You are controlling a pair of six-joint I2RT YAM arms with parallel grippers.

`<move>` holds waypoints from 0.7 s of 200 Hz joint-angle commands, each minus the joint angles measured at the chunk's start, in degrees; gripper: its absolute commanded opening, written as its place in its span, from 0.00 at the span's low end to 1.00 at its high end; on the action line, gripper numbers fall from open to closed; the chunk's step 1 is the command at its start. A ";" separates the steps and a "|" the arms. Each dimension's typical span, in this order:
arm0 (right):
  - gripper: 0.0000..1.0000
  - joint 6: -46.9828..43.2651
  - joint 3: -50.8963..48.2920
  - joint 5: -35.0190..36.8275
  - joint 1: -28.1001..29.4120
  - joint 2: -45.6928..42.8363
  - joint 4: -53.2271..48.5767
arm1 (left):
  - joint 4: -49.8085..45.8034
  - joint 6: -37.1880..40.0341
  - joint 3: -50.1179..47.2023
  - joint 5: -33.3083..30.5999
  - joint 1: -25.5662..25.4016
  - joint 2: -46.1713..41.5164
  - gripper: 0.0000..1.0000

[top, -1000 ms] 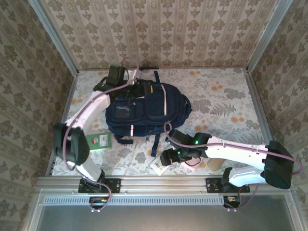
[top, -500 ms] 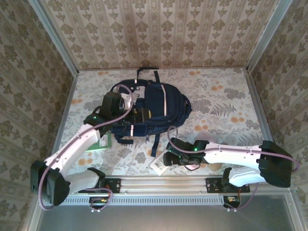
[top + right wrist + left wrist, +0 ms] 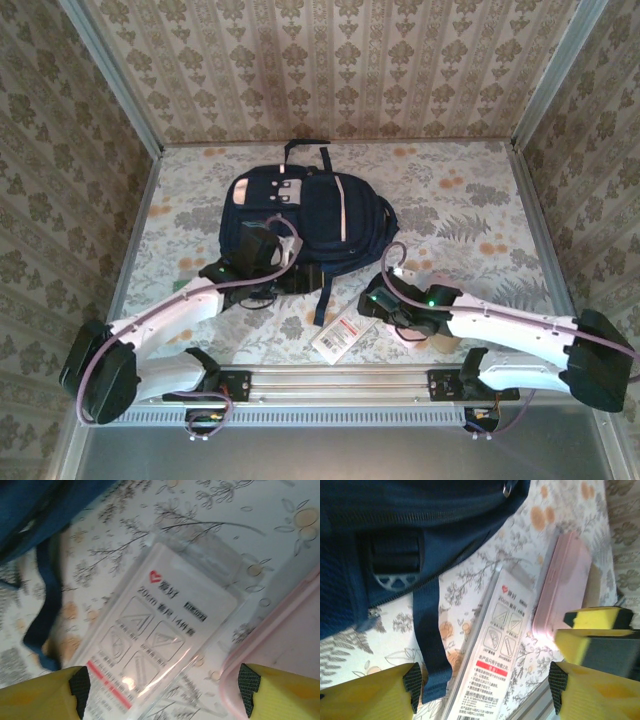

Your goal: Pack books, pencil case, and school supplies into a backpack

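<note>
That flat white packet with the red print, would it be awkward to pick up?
Probably. The white packet lies flat on the table, so there is little edge to catch. Its clear wrapping shows glare, so it is likely slippery. Long and thin, it would probably flex if held by one end.

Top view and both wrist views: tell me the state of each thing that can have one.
backpack: lying flat, zip state unclear.
white packet: flat on the table, not gripped.
pink pouch: flat on the table beside the packet, not gripped.
left gripper: open, empty.
right gripper: open, empty, above the packet.
</note>
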 commanded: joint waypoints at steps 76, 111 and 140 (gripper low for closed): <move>0.73 28.56 -9.40 8.84 13.56 -0.56 15.67 | 7.44 -6.51 -0.51 -4.52 -7.61 14.11 0.70; 0.66 34.44 -10.03 9.85 13.95 2.32 16.16 | 10.39 -9.06 -0.66 -3.65 -8.36 18.70 0.68; 0.61 36.25 -9.28 8.95 13.95 5.41 16.49 | 11.23 -10.33 -0.16 -3.75 -9.20 21.93 0.65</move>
